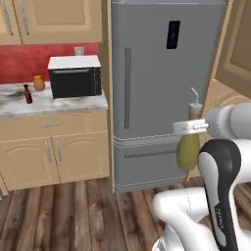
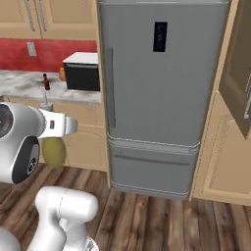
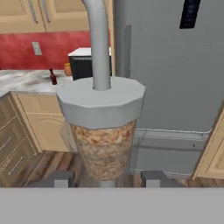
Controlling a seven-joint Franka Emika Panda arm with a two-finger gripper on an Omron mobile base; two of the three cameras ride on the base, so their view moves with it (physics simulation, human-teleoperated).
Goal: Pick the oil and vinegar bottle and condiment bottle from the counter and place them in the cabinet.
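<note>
We had the tool clamped on the oil and vinegar bottle by its neck (heavy belly below); it could swing, clip the fridge.

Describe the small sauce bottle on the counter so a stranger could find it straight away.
Start at the tall grey fridge and go left to the marble counter with the black microwave. Left of the microwave stand two small containers. The sauce bottle is the slim, dark red-brown one with a black cap, in front of the squat orange jar.
</note>
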